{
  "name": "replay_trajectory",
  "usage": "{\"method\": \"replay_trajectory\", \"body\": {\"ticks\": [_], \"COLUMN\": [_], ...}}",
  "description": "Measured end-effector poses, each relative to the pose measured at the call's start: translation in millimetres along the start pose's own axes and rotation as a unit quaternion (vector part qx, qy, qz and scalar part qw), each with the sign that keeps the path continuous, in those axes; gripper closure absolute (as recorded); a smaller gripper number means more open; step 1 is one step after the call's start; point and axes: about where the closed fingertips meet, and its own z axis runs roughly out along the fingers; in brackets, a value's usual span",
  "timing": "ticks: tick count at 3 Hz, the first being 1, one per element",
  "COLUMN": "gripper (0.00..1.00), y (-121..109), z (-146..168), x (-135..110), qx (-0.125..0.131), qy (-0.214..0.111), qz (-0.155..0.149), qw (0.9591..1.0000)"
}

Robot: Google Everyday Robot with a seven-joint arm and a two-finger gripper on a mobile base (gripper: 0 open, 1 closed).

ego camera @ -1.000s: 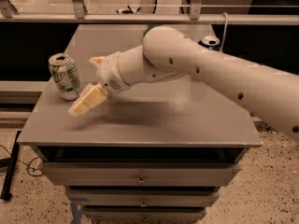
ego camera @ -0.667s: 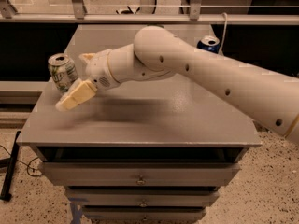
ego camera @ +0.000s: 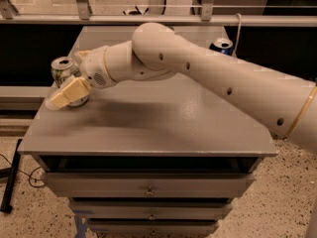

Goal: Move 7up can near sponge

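Note:
The 7up can [ego camera: 61, 68], silver-white with green markings, stands upright at the table's far left edge. My gripper [ego camera: 65, 79] is open and has reached the can. Its near cream finger [ego camera: 68, 92] lies across the front of the can's lower part. The other finger [ego camera: 81, 55] shows just behind the can on the right. The can sits between the two. The sponge is not in view; the arm covers much of the table's middle and back.
A blue Pepsi can [ego camera: 221, 46] stands at the table's back right, behind my arm. The grey table [ego camera: 148, 125] has drawers [ego camera: 148, 187] below its front edge. A dark rail and a floor cable lie to the left.
My gripper has moved left across the table, from just right of the can to around it. The can has not moved.

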Motion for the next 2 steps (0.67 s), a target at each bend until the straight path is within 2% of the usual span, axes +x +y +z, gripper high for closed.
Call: {"method": "replay_trajectory", "body": {"ticks": [2], "gripper": [0.41], "y": [-15.4], "z": [-7.1], "x": [-6.7], "qx": [0.025], "qy": [0.039], "qz": [-0.014], "qw": [0.9988]}}
